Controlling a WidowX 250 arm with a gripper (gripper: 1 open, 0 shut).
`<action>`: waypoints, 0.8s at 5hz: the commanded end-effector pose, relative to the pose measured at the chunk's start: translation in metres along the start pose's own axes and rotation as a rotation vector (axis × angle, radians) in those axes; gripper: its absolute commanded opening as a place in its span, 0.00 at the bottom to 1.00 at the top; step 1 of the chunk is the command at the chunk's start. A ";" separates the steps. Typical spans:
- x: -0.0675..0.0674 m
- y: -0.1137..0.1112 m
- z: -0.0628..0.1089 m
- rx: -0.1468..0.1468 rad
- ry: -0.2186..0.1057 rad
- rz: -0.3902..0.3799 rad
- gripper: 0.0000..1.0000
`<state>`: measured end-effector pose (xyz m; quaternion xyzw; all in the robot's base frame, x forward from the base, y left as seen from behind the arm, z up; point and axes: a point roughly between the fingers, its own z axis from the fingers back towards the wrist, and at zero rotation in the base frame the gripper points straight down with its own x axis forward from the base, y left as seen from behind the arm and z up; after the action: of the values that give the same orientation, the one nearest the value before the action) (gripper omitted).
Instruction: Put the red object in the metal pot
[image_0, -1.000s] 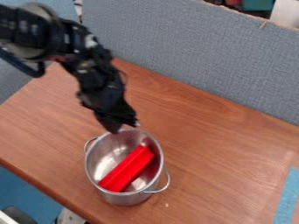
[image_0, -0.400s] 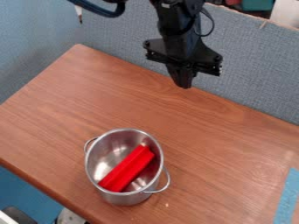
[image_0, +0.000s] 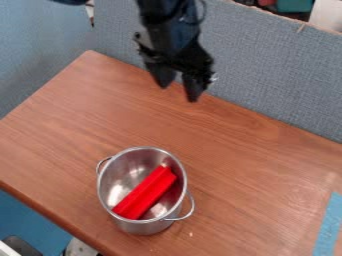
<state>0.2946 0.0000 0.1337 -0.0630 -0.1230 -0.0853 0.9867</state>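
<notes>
One red object (image_0: 146, 193) lies inside the one metal pot (image_0: 123, 224), well apart from the hand (image_0: 178, 84), which hangs released, fingers spread, above the surface (image_0: 80, 110).

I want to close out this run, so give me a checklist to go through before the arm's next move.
1. Red block inside the pot: ok, it lies slanted on the pot's floor.
2. Block free of the gripper: ok, the gripper is high above the table, far from the pot.
3. Fingers open and empty: ok, they stand apart with nothing between them.
4. Pot upright on the table: ok.
5. Pot safely in from the table's near edge: cannot tell, it sits close to that edge.
6. Block fully below the rim: cannot tell; its upper end leans near the wall.
</notes>
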 end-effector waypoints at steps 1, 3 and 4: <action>-0.014 -0.020 0.005 -0.051 0.011 -0.163 1.00; -0.054 -0.051 -0.039 -0.059 0.060 -0.128 1.00; -0.075 -0.059 -0.082 -0.015 0.056 0.037 1.00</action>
<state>0.2295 -0.0572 0.0375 -0.0718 -0.0843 -0.0651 0.9917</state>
